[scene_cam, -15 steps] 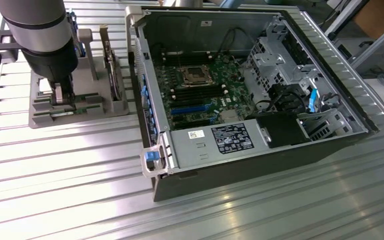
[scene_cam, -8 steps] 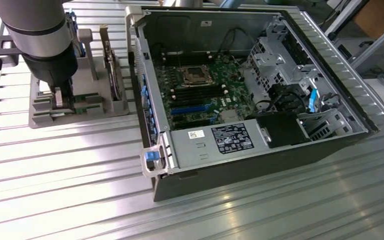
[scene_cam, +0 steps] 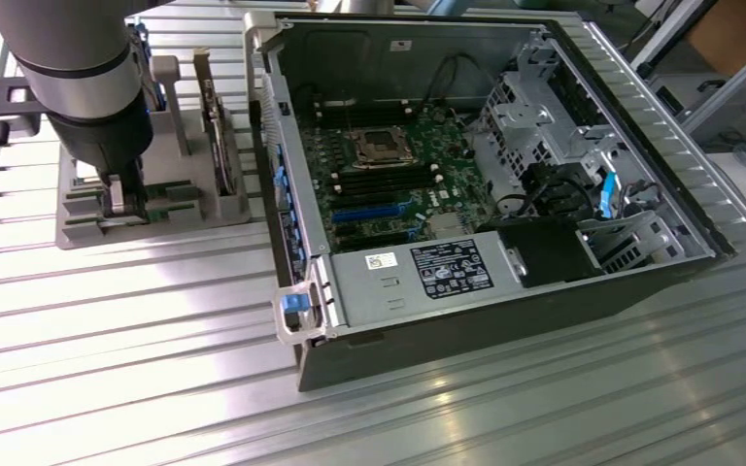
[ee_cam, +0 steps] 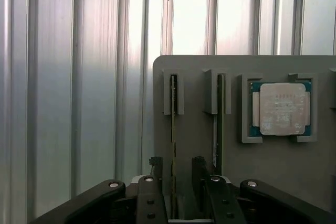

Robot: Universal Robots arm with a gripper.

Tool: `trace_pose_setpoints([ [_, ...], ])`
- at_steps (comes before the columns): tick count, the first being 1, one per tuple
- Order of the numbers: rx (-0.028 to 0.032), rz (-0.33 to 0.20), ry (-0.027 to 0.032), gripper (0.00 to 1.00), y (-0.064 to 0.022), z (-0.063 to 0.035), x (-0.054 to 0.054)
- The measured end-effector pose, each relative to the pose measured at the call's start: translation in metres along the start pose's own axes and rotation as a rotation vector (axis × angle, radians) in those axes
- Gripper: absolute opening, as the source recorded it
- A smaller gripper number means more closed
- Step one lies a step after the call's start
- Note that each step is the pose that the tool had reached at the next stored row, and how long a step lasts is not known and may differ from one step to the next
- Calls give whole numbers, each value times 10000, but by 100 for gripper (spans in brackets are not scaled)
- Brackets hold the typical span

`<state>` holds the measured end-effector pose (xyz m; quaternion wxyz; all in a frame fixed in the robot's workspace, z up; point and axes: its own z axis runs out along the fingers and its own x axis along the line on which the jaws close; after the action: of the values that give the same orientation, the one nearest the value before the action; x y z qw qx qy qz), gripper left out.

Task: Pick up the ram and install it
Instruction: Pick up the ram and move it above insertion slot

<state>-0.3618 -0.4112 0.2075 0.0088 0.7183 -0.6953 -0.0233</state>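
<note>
Two ram sticks stand on edge in slots of a grey holder (ee_cam: pixel 194 72). In the wrist view the ram (ee_cam: pixel 173 124) nearest the holder's edge runs between my fingers, and the second ram (ee_cam: pixel 219 114) stands one slot over. My gripper (ee_cam: pixel 176 167) is open, with one finger (ee_cam: pixel 155 165) on each side of the first stick and a small gap to it on both sides. In the exterior view the gripper (scene_cam: pixel 127 199) hangs low over the holder (scene_cam: pixel 88 231) at the exterior view's left, beside the open computer case (scene_cam: pixel 567 282).
A square silver processor chip (ee_cam: pixel 282 108) lies in a pocket of the holder next to the sticks. A larger card with a metal bracket (scene_cam: pixel 221 126) stands in the holder toward the case. Inside the case, the motherboard (scene_cam: pixel 392 189) lies flat with its processor socket (scene_cam: pixel 383 146).
</note>
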Motion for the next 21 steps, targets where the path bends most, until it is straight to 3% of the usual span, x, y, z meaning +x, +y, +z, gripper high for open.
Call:
trace_pose_setpoints([
  [6,2,0,-1,35,0,2,0],
  [10,1,-1,-1,12,0,1,0],
  [21,2,0,-1,12,0,2,0],
])
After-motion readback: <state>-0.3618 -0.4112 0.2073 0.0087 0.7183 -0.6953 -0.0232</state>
